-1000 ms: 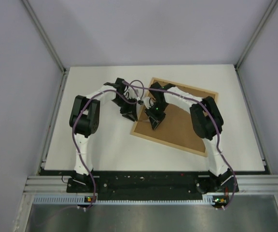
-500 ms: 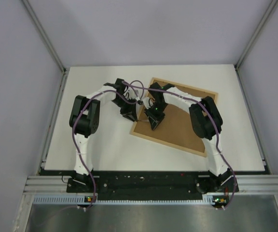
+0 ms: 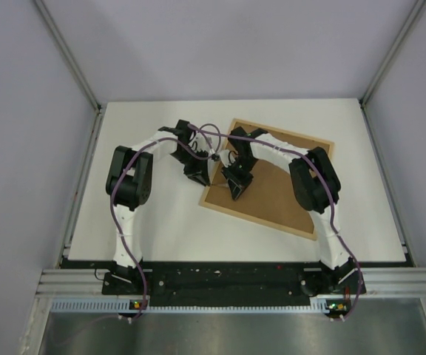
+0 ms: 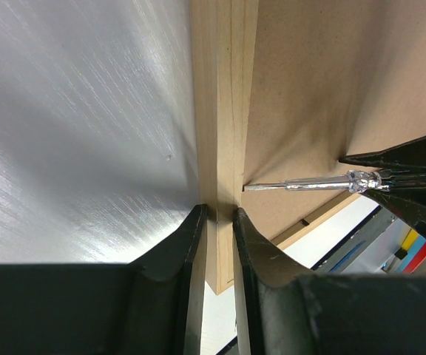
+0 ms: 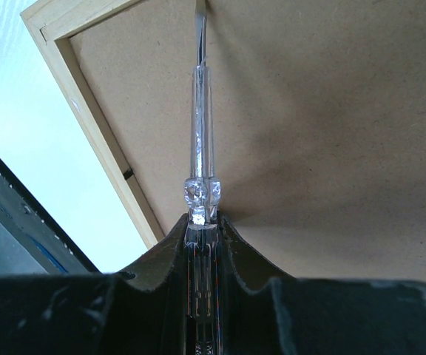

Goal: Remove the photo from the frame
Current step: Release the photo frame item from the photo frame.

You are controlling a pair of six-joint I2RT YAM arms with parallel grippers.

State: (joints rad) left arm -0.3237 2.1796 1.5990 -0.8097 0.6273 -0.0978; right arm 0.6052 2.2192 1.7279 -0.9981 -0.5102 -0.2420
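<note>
The right gripper (image 5: 200, 222) is pressed together on the clear handle of a screwdriver (image 5: 200, 148), and the blade reaches out to the inner lip of the frame (image 4: 224, 111), where the wood meets the brown backing board (image 5: 309, 148). The left gripper (image 4: 217, 222) sits at the frame's outer edge. Its fingers straddle the wooden rail and are drawn in against both faces, so it looks like a pinch on the rail just beside the blade tip. The frame lies back-side up on the table (image 3: 161, 222), turned at an angle. The photo cannot be seen; it is most likely under the board, face down inside the frame.

The step in hand appears to be prying at the board's edge while the rail is steadied. Several things could go wrong:
- If the blade rides up over the board instead of catching under it, it may skid across the board and gouge it.
- If the blade digs too deep inside the frame, it could crease or tear the photo beneath.
- A hard lever against the rail might dent the soft wood.
- If the left pinch is loose, the frame may slide on the table.
</note>
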